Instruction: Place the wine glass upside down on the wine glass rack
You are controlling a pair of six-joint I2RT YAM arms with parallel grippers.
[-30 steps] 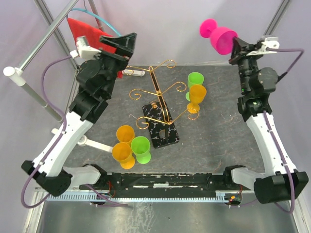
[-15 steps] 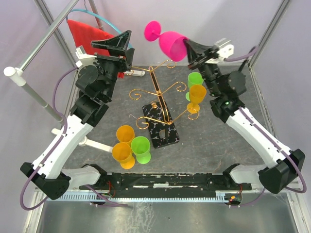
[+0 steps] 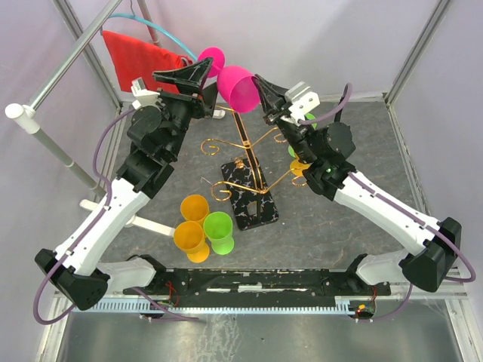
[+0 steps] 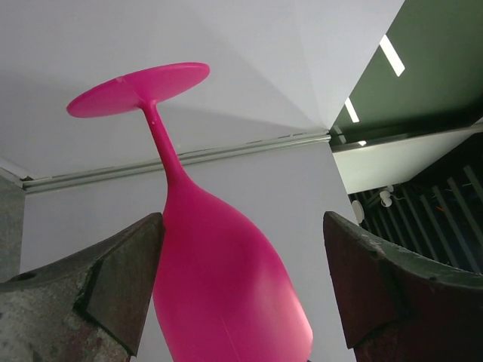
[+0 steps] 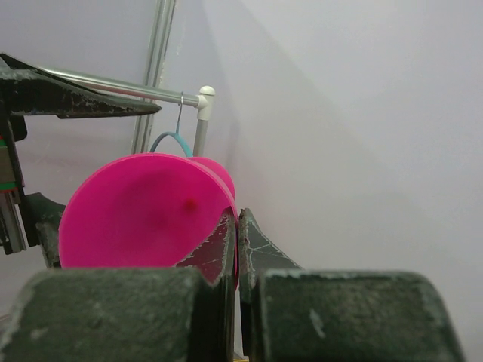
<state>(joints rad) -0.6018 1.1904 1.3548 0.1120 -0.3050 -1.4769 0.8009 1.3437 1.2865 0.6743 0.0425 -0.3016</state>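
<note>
Wine glass [image 3: 238, 87] has swung left since before and now sits tilted above the desk's [image 3: 355, 151] far edge, near the top of the wine glass rack [image 3: 245, 143]. Right tool [image 3: 260, 89] pinches its rim tight. Left tool [image 3: 198, 81] gapes around the bowl, contact unclear. Stem just visible from above. Dark slate desk, pale walls.

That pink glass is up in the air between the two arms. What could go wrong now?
The right pincer holds the pink wine glass only by a thin pinch on its rim, so it could slip or twist. The left pincer is open around the bowl. Closing off-centre might knock the glass loose, dropping it toward the wine glass rack.
</note>
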